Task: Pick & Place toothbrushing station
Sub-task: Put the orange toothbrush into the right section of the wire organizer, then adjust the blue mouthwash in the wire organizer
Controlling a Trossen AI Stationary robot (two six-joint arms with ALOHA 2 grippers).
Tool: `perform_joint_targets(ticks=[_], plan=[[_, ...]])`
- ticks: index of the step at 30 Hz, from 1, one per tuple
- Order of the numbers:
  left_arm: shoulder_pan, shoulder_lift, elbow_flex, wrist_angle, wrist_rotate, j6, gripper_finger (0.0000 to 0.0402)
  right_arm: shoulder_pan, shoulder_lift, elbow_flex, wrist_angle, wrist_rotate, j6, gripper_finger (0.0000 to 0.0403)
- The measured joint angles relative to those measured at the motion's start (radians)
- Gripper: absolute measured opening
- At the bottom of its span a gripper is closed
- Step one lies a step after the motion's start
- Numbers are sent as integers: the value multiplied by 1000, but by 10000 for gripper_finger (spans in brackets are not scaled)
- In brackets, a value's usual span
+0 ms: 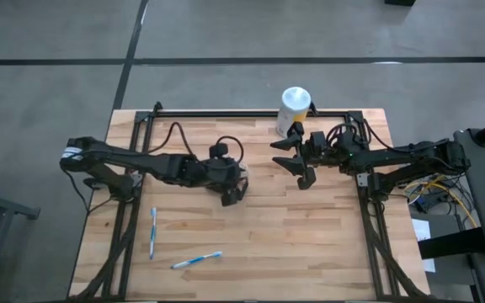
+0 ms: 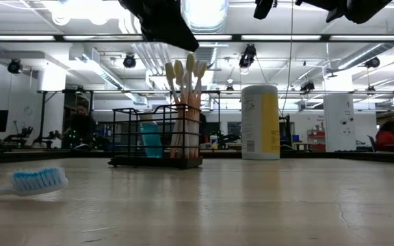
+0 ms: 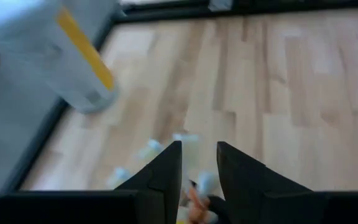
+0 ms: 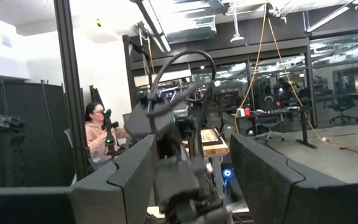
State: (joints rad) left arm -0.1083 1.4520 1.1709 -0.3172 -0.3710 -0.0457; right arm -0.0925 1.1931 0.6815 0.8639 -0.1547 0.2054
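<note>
The toothbrushing station [image 2: 154, 137], a low black wire basket, stands on the table's middle. Several toothbrushes [image 2: 183, 96] stand upright in it, heads up, beside a blue item [image 2: 149, 140]. My left gripper [image 2: 182, 41] hangs just above the brush heads, slanting down. In its wrist view [image 3: 199, 152] the fingers stand apart, open, with white brush heads [image 3: 188, 140] and an orange handle [image 3: 194, 202] showing below the gap. From above, my left gripper [image 1: 232, 194] covers the basket. My right gripper [image 1: 290, 162] waits open to the right, raised clear of the table.
A white canister with a yellow label [image 1: 293, 109] [image 2: 260, 121] stands at the far edge, right of the basket. Two loose toothbrushes [image 1: 152, 231] [image 1: 196, 260] lie on the near left of the table. A person [image 4: 98, 134] sits in the room beyond.
</note>
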Motion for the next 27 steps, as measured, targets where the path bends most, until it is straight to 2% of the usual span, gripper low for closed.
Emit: perform_joint_targets(ticks=[5,12,19,21,24,27], plan=[[0,-33,0,43,-79,55,106,0,0,0,0,0,0,203],[0,-115,7,155,-103,218,104,0,0,0,-54,-2,9,203],[1,-214,36,247,-171,258,103,1,0,0,-124,-3,194,203],[1,-241,35,250,-174,266,103,0,0,0,-125,-3,262,203],[1,-276,35,222,-173,271,103,0,0,0,-128,-3,276,203],[1,-310,36,88,-162,242,103,0,0,0,-130,-3,234,203]])
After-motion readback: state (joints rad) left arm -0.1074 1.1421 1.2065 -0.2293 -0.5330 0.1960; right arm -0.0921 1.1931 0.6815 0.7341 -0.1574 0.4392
